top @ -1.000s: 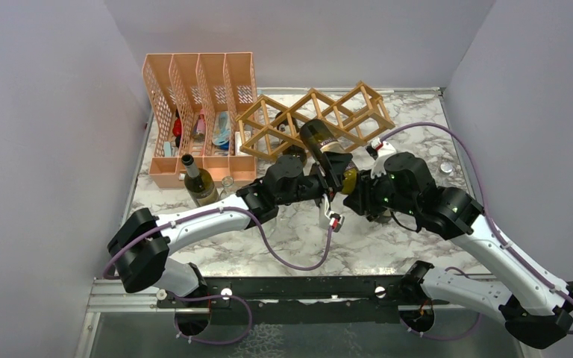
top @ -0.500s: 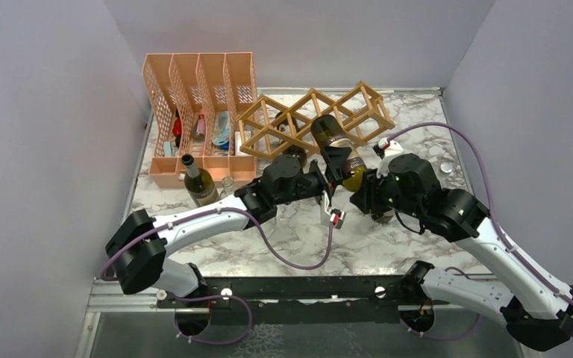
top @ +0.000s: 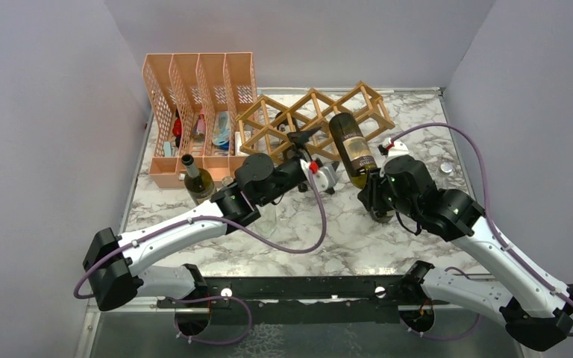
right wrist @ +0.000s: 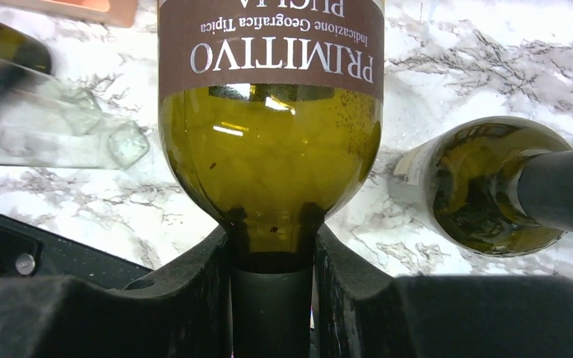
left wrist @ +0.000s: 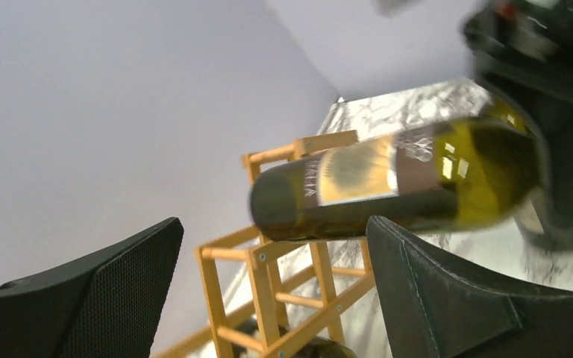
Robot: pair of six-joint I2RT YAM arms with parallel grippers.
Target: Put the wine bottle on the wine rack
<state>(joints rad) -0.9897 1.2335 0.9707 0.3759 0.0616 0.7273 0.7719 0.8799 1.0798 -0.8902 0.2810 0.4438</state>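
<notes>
The right tool [right wrist: 272, 298] is closed tightly on the neck of the wine bottle [top: 351, 149]; in the right wrist view both fingers press the dark neck just under the shoulder. Held this way, the heavy green body stands out in front of the fingers and the base goes first, which I think is the reason for the grip: the base is the end that must enter a cell.

The bottle is in the air, tilted, with its base toward the right part of the wine rack [top: 298, 123] — near the upper slats, but I cannot tell if it touches them. It is not yet lying in a cell.

The left tool [left wrist: 272, 224] is wide open and holds nothing. It is just beside the bottle, in front of the middle of the rack, its fingers apart from the glass. It looks to me that the bottle's weight is on the right arm alone.

On the counter [top: 358, 239], well to the left, a second bottle [top: 198, 183] stands upright beside the orange file organiser [top: 194, 82] — it takes no part in this step.

The next move probably needs the base aligned with one diamond opening before pushing, because the slats are thin and the rack could slide.
</notes>
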